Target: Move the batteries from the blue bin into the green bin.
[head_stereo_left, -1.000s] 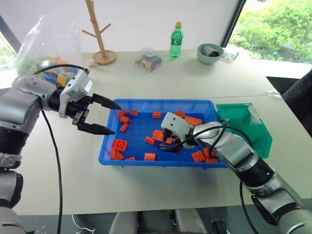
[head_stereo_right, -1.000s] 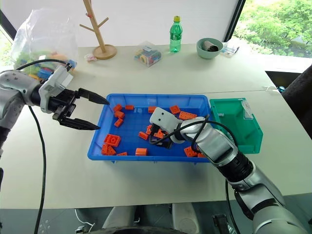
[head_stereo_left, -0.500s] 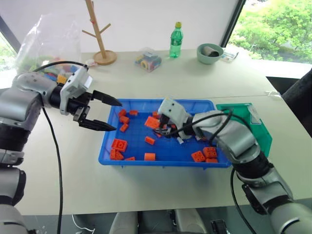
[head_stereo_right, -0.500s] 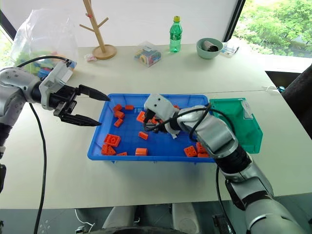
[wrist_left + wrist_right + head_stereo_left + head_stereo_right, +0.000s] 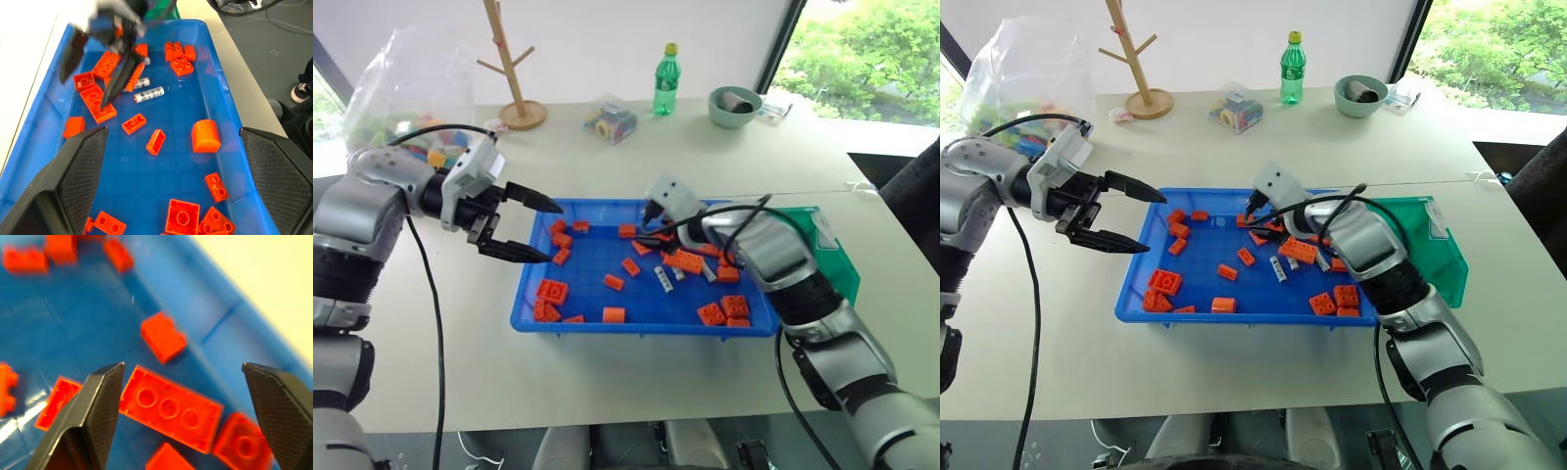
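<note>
Left wrist view: small silver-grey cylinder batteries (image 5: 148,94) lie loose w/ orange bricks in shallow bright-blue plastic bin (image 5: 230,98), both our grippers, right (image 5: 651,232) & left (image 5: 530,231), spread empty; still picking — next we close right on one.

The setting looks like a robotics lab or office test space. A broad pale surface (image 5: 636,157) of joined desks carries staged props: a wooden mug tree (image 5: 512,69) at 11 o'clock, a green drinks bottle (image 5: 667,81) and a clear box of coloured rings (image 5: 612,120) at 12, a bag of toy bricks (image 5: 406,88) at 10. Big windows beyond show trees (image 5: 871,49) at 2 o'clock.
</note>
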You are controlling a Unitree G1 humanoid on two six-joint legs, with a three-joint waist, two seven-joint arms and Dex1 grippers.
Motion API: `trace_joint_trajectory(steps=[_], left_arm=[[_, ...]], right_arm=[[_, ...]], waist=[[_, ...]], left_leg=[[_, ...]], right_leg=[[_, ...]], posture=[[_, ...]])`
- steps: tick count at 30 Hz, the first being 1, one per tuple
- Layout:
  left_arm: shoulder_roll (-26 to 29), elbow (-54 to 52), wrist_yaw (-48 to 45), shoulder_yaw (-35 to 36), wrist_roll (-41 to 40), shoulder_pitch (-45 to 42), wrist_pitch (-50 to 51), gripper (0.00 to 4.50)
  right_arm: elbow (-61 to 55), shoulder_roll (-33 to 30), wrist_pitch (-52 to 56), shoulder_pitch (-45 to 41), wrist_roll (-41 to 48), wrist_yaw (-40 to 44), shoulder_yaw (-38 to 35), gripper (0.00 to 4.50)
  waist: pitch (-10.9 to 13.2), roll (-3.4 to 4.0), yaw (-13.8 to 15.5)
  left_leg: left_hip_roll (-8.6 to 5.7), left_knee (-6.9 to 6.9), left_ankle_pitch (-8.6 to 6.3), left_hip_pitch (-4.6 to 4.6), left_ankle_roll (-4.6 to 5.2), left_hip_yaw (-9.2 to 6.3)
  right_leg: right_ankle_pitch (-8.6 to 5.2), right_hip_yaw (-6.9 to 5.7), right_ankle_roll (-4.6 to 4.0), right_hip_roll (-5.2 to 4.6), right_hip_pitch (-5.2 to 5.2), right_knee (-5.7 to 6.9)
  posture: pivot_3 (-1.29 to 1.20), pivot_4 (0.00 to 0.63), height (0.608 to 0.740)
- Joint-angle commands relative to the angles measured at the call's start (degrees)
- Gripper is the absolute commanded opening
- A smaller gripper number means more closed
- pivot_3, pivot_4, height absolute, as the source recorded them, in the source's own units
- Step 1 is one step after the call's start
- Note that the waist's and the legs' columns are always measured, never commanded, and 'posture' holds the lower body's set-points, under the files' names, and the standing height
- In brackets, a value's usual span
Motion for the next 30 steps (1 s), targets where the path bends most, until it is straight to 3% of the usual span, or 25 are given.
trace_joint_trajectory(steps=[1,5,14,23,30], left_arm=[[0.9,-1.5,-0.2,2.3,0.1,0.4,-0.4,4.50],[0.7,-1.5,-0.2,2.2,0.1,0.7,-0.4,4.50],[-0.1,-0.9,-0.2,0.4,-0.4,-1.3,-0.5,4.50],[1.0,-0.8,-0.2,-1.0,-2.4,-2.7,0.4,4.50],[1.4,0.2,-0.2,-0.8,-2.1,-3.2,-0.2,4.50]], right_arm=[[-14.7,-2.5,10.5,1.6,6.8,2.4,-6.8,4.04],[-24.3,-3.3,19.5,5.6,12.5,2.7,-9.3,4.04],[-27.5,1.3,25.7,12.9,12.2,-6.7,-6.8,4.04],[-25.6,5.8,25.7,16.6,12.4,-11.9,-5.9,4.04],[-22.4,3.1,20.9,18.9,10.2,-13.4,-2.1,4.04]], waist=[[0.0,-0.01,0.1],[0.0,-0.01,-0.1],[0.0,-0.01,-0.1],[0.0,-0.02,-0.2],[0.0,-0.02,-0.1]], left_leg=[[-0.01,0.00,0.00,-0.02,0.00,-0.01],[0.00,0.00,0.00,0.00,0.00,-0.05],[0.00,0.01,0.00,0.02,0.00,-0.04],[0.01,0.01,0.00,0.03,0.01,-0.04],[-0.01,0.01,0.00,0.03,0.01,-0.03]], right_leg=[[0.00,-0.01,0.00,-0.02,0.01,-0.02],[0.00,-0.01,0.00,-0.05,0.04,-0.03],[0.00,-0.01,0.00,-0.04,0.04,0.00],[0.00,-0.01,0.00,-0.01,0.05,0.00],[0.00,-0.01,0.00,0.04,0.05,0.00]], posture=[[0.00,0.150,0.736],[0.00,0.150,0.736],[0.00,0.150,0.736],[0.00,0.150,0.736],[0.00,0.150,0.736]])
